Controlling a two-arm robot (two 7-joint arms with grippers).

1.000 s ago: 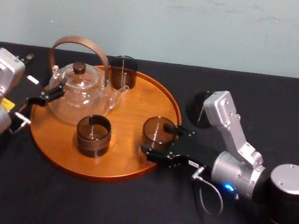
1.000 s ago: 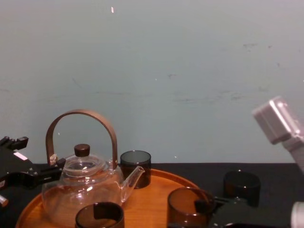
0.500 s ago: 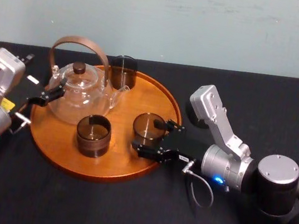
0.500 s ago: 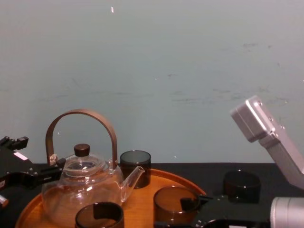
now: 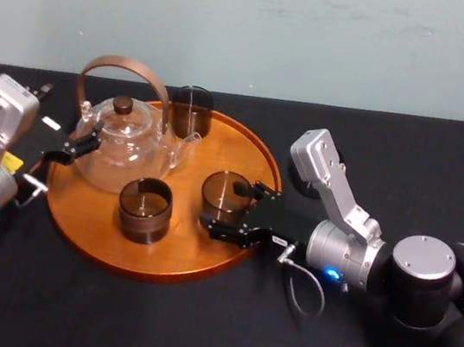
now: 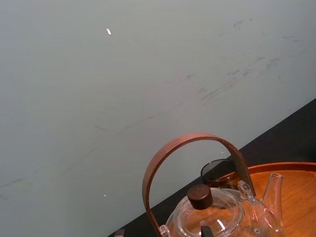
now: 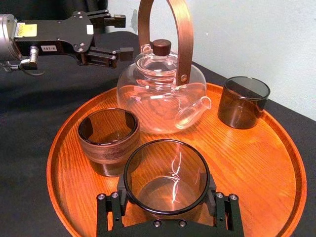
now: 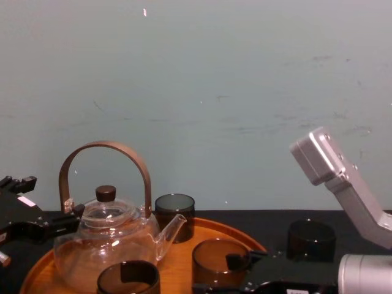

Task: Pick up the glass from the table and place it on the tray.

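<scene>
My right gripper (image 5: 226,211) squeezed the glass (image 5: 222,191) over the tray (image 5: 218,147), close to another cup (image 5: 144,209). My left gripper (image 5: 79,147) sat with fingers apart beside the teapot (image 5: 123,145).

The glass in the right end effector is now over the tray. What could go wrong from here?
1. The right end effector holds the glass close to another glass on the tray; moving farther toward it could knock them together.
2. I cannot tell whether the held glass rests on the wood yet; opening early might drop or tip it.
3. The spout of the teapot points this way; placing farther back could hit it.
</scene>
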